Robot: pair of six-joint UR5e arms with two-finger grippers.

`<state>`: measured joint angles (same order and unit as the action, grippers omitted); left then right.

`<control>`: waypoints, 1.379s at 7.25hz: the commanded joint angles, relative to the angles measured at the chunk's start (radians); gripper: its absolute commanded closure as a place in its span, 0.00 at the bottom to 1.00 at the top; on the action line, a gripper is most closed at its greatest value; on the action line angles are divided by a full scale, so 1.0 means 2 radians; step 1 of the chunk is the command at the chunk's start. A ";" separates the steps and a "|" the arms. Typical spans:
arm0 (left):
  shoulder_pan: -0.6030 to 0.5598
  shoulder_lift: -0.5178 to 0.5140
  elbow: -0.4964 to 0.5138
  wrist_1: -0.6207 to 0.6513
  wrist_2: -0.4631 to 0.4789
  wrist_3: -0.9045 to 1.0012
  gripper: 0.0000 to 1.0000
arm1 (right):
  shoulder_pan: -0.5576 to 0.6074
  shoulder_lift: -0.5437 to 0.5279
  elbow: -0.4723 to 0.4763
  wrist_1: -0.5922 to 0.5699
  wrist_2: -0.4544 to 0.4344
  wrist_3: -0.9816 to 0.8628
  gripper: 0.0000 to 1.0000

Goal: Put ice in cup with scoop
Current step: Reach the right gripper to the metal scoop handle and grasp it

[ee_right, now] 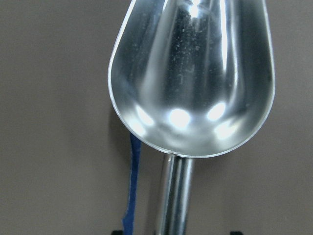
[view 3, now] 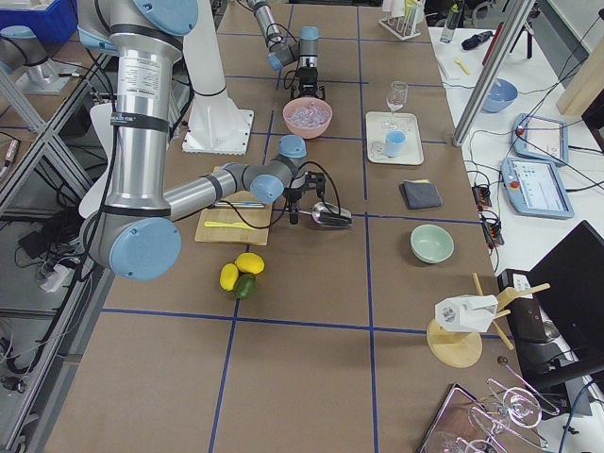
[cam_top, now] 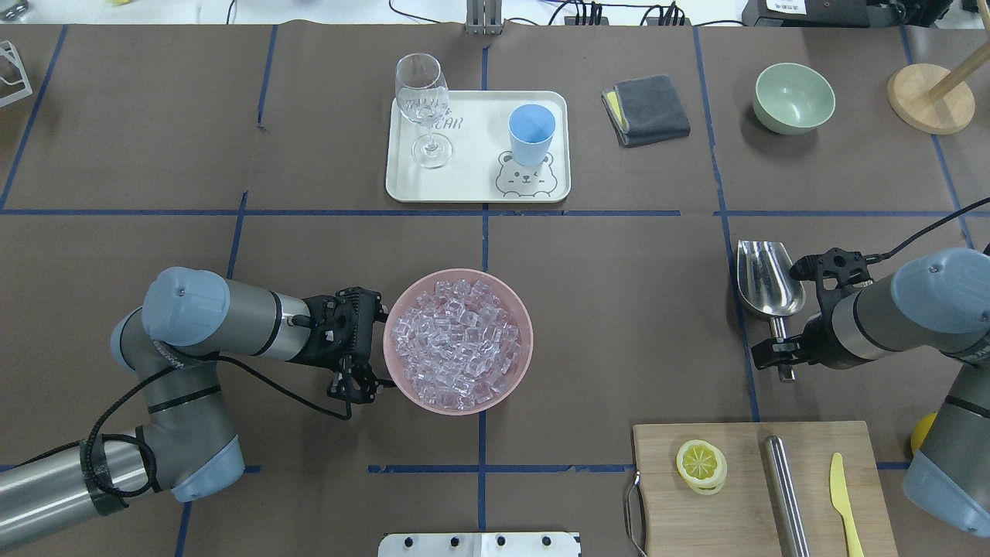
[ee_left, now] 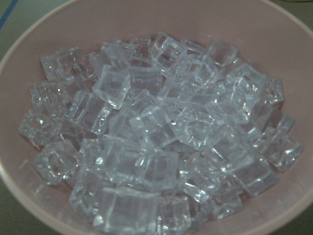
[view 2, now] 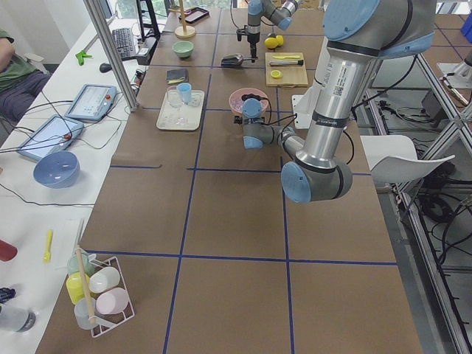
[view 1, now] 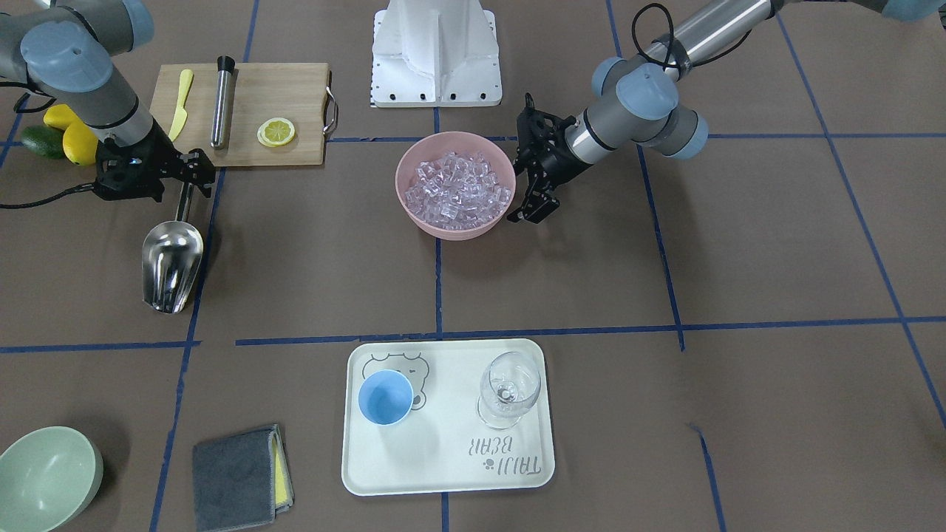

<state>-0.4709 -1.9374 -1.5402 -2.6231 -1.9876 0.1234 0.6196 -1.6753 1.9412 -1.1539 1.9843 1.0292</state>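
The right pincer [cam_top: 780,352], spread, straddles the handle of the scoop [cam_top: 766,275] lying on the counter [cam_top: 619,309], poised to pinch, while the left pincer [cam_top: 373,346], also spread, flanks the pink bowl [cam_top: 530,363] of ice [cam_top: 456,344], apparently to steady it.

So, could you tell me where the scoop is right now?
In the overhead view the scoop lies at the right, just beyond the cutting board, its handle between the open fingers of the right gripper.

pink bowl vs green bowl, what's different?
Contents: pink bowl holds heaped ice cubes; green bowl is empty.
Place: pink bowl central; green bowl off at a corner by the grey cloth.
Size: pink bowl looks wider than green bowl.
Both round, upright, handleless.
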 commanded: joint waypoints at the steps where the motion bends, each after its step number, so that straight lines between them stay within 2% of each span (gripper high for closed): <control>1: 0.000 0.000 0.000 0.000 0.001 0.000 0.00 | -0.004 0.003 0.001 -0.003 0.001 0.004 0.68; 2: 0.000 0.000 0.000 0.000 0.001 0.000 0.00 | -0.005 0.002 0.004 -0.004 0.000 0.005 0.70; 4: 0.000 0.000 0.000 0.000 0.001 0.000 0.00 | -0.008 -0.001 0.005 -0.004 -0.004 0.004 1.00; 6: 0.000 0.000 0.000 -0.007 0.001 -0.001 0.00 | -0.003 -0.001 0.031 -0.022 -0.001 -0.003 1.00; 7: 0.000 0.001 0.000 -0.008 0.001 -0.001 0.00 | 0.008 0.001 0.071 -0.085 0.002 -0.011 1.00; 8: 0.000 0.001 0.000 -0.008 0.001 -0.001 0.00 | 0.018 0.032 0.109 -0.179 0.003 -0.053 1.00; 9: 0.000 0.001 0.000 -0.008 0.001 -0.001 0.00 | 0.032 0.086 0.119 -0.279 0.003 -0.117 1.00; 10: 0.000 0.001 0.000 -0.008 0.001 -0.001 0.00 | 0.040 0.155 0.122 -0.358 -0.001 -0.142 1.00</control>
<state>-0.4709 -1.9360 -1.5401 -2.6381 -1.9865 0.1212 0.6733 -1.5189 2.1594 -1.6455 1.9884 0.8413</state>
